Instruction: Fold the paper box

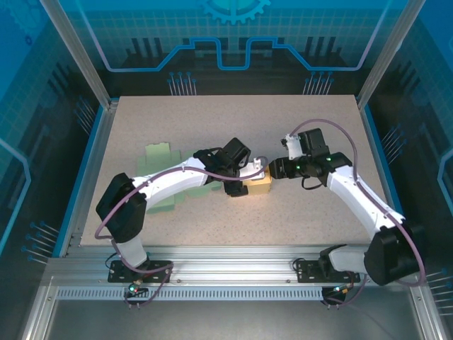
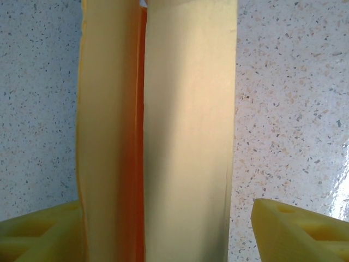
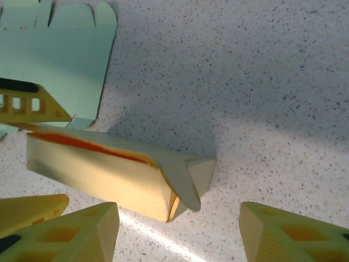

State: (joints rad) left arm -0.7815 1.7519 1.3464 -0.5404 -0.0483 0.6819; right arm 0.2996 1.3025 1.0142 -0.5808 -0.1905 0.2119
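Your paper box (image 1: 260, 185) lies on its side near the middle of the worktop (image 1: 318, 127), well clear of every edge. There is bare surface behind it and to its right. Flat green sheets (image 1: 159, 157) take up the room on the left, partly under your left arm (image 1: 177, 180). Your left hand (image 2: 166, 218) is spread astride the box: one finger (image 2: 38, 237) sits just beside its long edge, and the other finger (image 2: 300, 232) stands apart with worktop showing between. Your right hand (image 3: 179, 218) is spread too and pinches nothing, near the box's end, where a flap (image 3: 181, 176) juts out.
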